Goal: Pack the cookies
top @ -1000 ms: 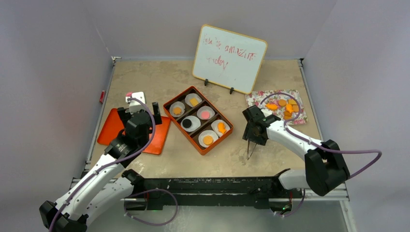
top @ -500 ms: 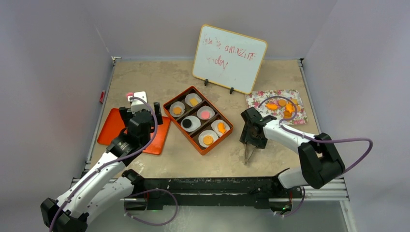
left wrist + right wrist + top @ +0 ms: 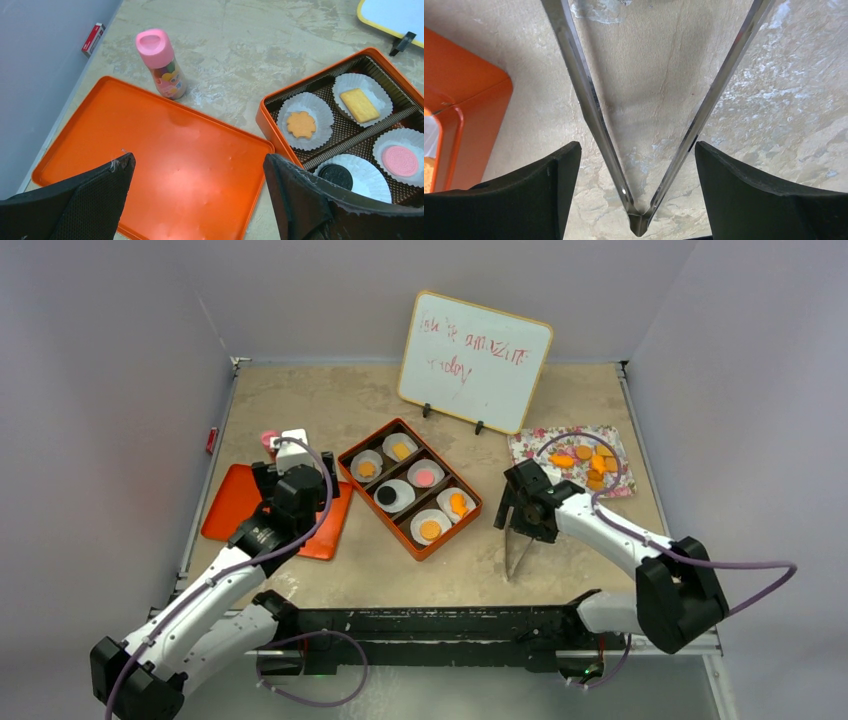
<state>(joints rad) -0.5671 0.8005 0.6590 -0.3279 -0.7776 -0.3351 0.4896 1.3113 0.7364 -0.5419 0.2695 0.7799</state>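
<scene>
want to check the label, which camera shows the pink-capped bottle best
The left wrist view: the pink-capped bottle stands whole, close and unblocked just beyond the orange tray. The top external view shows only a small pink spot of it, partly hidden by the robot. The right wrist view misses it entirely.

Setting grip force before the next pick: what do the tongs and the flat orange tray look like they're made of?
Tongs: likely polished steel; thin, bright strips with mirror-like glints.
Tray: smooth, glossy orange with a soft light reflection; plastic or painted metal, and the look alone doesn't settle which.
</scene>
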